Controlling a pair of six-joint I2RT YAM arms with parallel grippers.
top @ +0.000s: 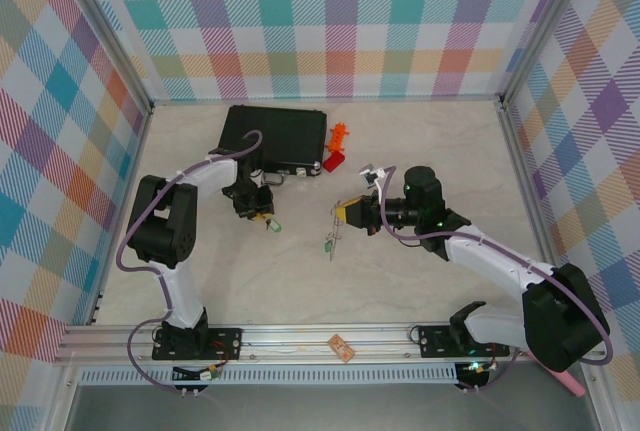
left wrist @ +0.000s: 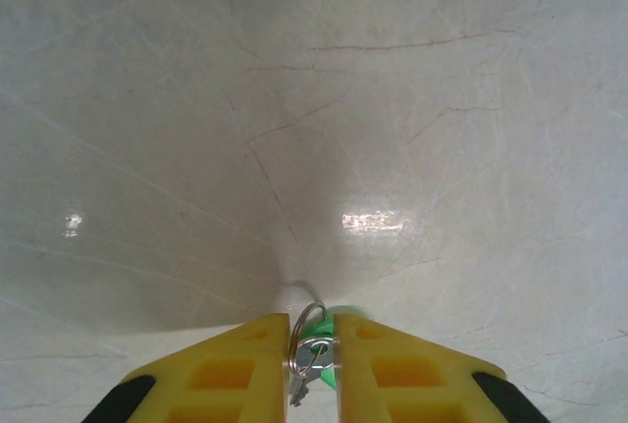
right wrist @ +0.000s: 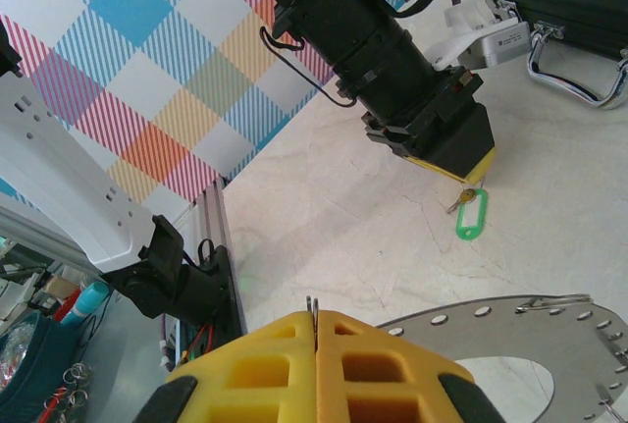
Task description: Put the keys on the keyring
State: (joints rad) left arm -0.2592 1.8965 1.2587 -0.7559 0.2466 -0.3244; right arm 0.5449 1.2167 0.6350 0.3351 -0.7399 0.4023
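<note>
Light, slippery key [left wrist: 306,359], best held by its flat head, is between left gripper's part-open fingers; stiff keyring [right wrist: 312,301] is clamped by right gripper [right wrist: 316,319].

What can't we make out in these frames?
- Left wrist view: first key between left claw's fingers. Its blade shows only small between the fingers, and its green tag is mostly behind the yellow fingers.
- Right wrist view: keyring in right claw. Much of the wide metal plate shows; the rest is hidden by its fingers or out of frame.
- Top view: second key below right claw. Too small to tell if it's on the ring.
</note>
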